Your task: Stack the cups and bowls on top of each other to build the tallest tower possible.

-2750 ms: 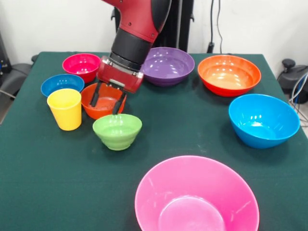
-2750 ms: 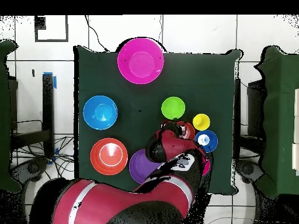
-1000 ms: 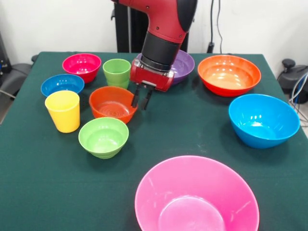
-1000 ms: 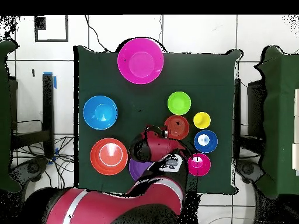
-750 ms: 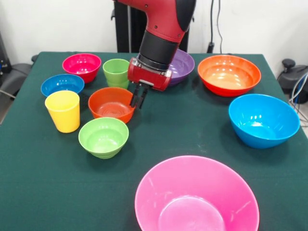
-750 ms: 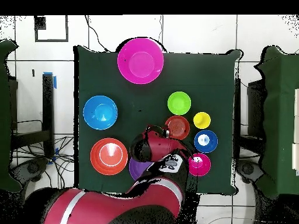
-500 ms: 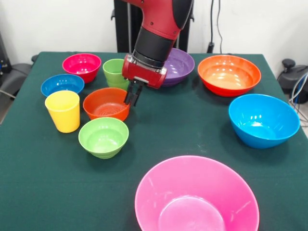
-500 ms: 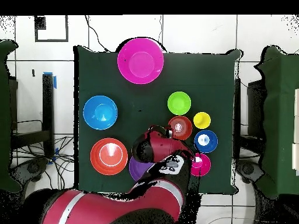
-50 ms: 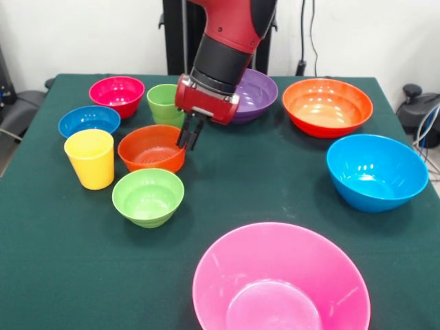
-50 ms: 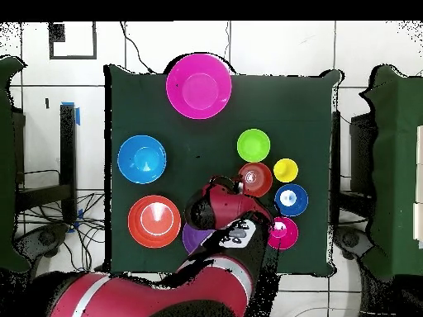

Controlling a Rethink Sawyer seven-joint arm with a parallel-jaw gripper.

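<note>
While the end effector (image 9: 190, 135) pinches the orange-red bowl's (image 9: 150, 148) right rim, open tabletop (image 9: 261, 179) lies to its right.

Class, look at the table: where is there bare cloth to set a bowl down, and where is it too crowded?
Free: the green cloth between the small green bowl, purple bowl and light blue bowl, and the near corner beside the pink bowl. Crowded: the cluster of yellow cup, orange-red bowl, dark blue bowl, magenta-red bowl and green cup, where the gripper works.
</note>
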